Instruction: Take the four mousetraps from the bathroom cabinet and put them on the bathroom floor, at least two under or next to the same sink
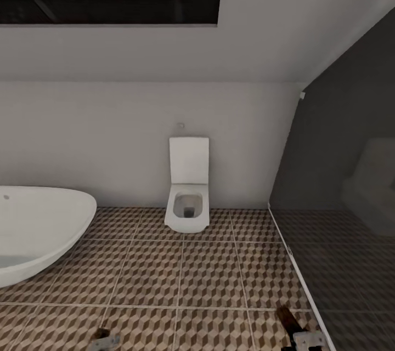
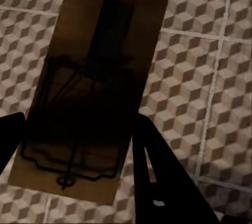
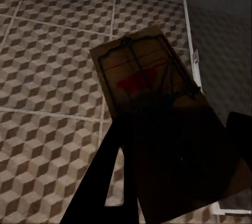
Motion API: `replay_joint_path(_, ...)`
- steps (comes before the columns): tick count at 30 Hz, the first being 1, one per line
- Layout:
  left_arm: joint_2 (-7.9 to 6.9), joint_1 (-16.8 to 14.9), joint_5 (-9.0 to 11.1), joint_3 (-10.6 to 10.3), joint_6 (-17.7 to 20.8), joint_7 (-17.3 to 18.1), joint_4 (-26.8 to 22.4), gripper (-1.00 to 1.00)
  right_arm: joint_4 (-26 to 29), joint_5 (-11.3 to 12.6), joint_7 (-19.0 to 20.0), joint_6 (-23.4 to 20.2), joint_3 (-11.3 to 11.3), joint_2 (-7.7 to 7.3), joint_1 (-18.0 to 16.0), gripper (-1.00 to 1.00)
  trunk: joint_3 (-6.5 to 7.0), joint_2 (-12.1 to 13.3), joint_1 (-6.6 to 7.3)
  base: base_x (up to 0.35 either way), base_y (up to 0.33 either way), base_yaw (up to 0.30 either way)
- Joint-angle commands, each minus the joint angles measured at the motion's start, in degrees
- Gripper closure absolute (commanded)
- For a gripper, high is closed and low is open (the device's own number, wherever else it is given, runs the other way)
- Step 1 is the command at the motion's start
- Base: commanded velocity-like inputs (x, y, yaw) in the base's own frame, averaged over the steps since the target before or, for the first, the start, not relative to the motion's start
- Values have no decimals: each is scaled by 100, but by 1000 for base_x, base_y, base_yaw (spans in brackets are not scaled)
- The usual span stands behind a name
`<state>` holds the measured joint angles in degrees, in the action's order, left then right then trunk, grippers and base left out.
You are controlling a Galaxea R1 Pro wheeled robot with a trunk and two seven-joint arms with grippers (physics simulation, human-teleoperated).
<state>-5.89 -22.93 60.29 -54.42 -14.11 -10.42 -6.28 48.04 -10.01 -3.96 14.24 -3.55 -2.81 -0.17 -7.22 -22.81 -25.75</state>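
Note:
In the left wrist view my left gripper (image 2: 79, 145) is shut on a tan-brown mousetrap (image 2: 100, 87), its dark wire parts facing the camera, held above the bathroom floor (image 2: 210, 77). My right gripper (image 3: 173, 156) is shut on a second mousetrap (image 3: 152, 103) with a red mark on its board. At the bottom edge of the head view, the left gripper (image 1: 104, 338) and the right gripper (image 1: 304, 340) hang low over the cube-pattern floor (image 1: 181, 274), and the right one's mousetrap (image 1: 286, 318) sticks up from it. The cabinet and the sink are out of view.
A white toilet (image 1: 187, 205) stands against the far wall ahead. A white oval tub (image 1: 33, 230) fills the left side. On the right a dark glass shower screen (image 1: 340, 186) runs along a white floor strip (image 1: 299, 274).

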Motion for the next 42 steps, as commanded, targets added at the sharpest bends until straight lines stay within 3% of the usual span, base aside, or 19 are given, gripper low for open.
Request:
replay_joint_path(1, -87, -11, 31, -37, 103, -29, -260, 100, 240, -83, -59, -294, 1, 20, -68, 100, -12, -11, -3, 0, 0, 0)
replay_joint_path(5, -324, -111, 27, -34, 473, -41, -880, 100, 640, -121, -71, -933, 8, 163, -478, 100, -12, -11, -3, 0, 0, 0)
replay_joint_path(6, -380, -201, 27, -34, 657, -42, -1024, 100, 677, -129, -74, -1033, 10, 242, -629, 100, -12, -11, -3, 0, 0, 0)
replay_joint_path(8, -499, -535, 27, -33, 1288, -40, -1329, 100, 716, -207, -77, -1490, 17, 555, -1079, 100, -12, -11, -3, 0, 0, 0)
replay_joint_path(13, -536, -1323, 15, -26, 2102, -128, -1487, 100, 609, -403, -80, -2407, 31, 1076, -1926, 100, -12, -11, -3, 0, 0, 0)
replay_joint_path(16, -528, -1514, 6, -27, 2386, -427, -1506, 100, 388, -430, -85, -2565, 38, 1227, -2200, 100, -12, -11, -3, 0, 0, 0)
replay_joint_path(19, -483, -1560, -42, -45, 2334, -528, -1503, 100, 221, -437, -86, -2584, 44, 1265, -2270, 100, -12, -11, -3, 0, 0, 0)
replay_joint_path(22, -387, -1577, -185, -73, 1839, -544, -1503, 100, 132, -450, -87, -2489, 41, 1265, -2295, 100, -12, -11, -3, 0, 0, 0)
replay_joint_path(27, -169, -1582, -946, -80, 1468, -555, -1509, 100, 104, -451, -87, -2335, 41, 1258, -2303, 100, -12, -11, -3, 0, 0, 0)
replay_joint_path(30, -130, -1583, -1197, -78, 1431, -561, -1556, 100, 116, -459, -86, -2324, 46, 1254, -2304, 100, -12, -11, -3, 0, 0, 0)
replay_joint_path(42, -123, -1583, -1277, -53, 1438, -592, -1776, 100, 533, -458, -70, -2327, 70, 1254, -2304, 100, -12, -11, -3, 0, 0, 0)
